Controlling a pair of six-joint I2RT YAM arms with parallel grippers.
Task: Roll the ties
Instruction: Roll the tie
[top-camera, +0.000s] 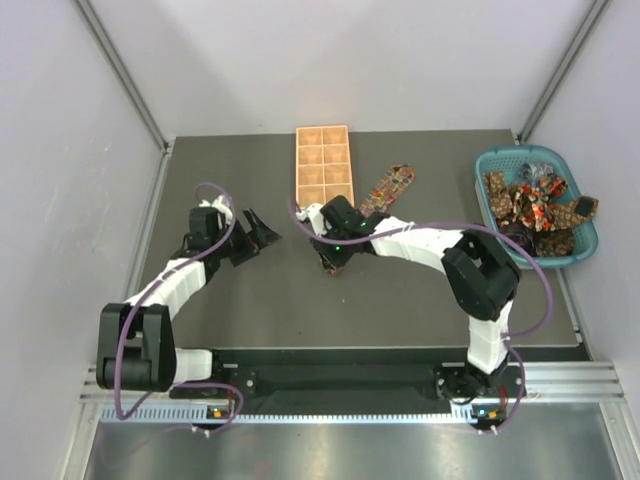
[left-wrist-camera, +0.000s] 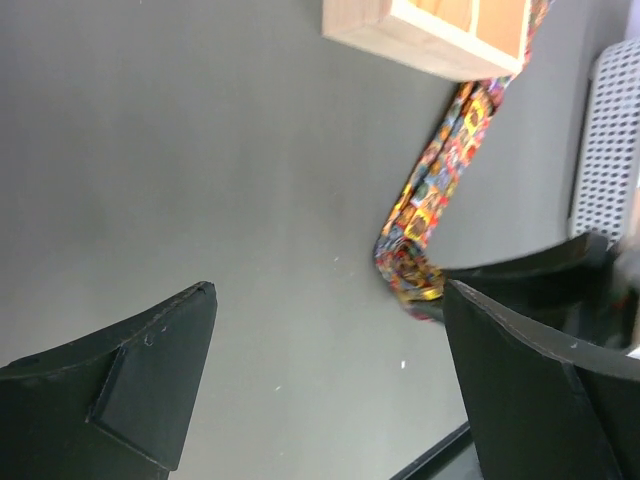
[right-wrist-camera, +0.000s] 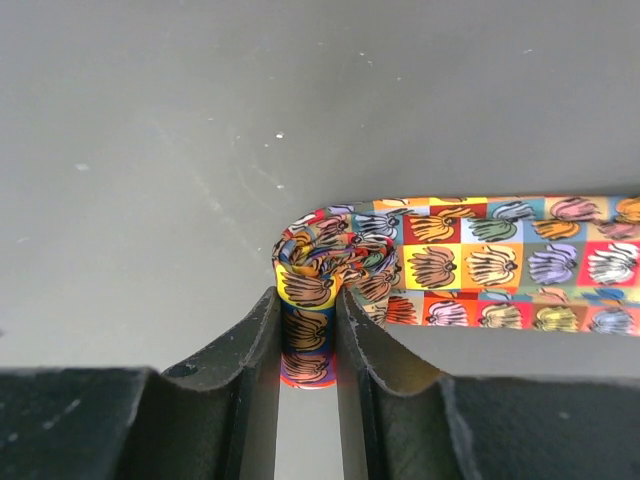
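Right gripper (right-wrist-camera: 305, 320): pinching the rolled end of the tie (right-wrist-camera: 480, 265)
Tie length: trails sideways from that grip
Left gripper (left-wrist-camera: 328, 300): spread wide, empty

White arms (top-camera: 180, 278), black joints (top-camera: 480, 275), purple cables (top-camera: 210, 185)

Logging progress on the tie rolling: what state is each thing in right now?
tie on the table: one end rolled up, rest unrolled.
right pincer: shut on the tie's roll.
left pincer: open, empty.
wooden tray: every compartment empty.
teal basket: holds tangled, unrolled ties.
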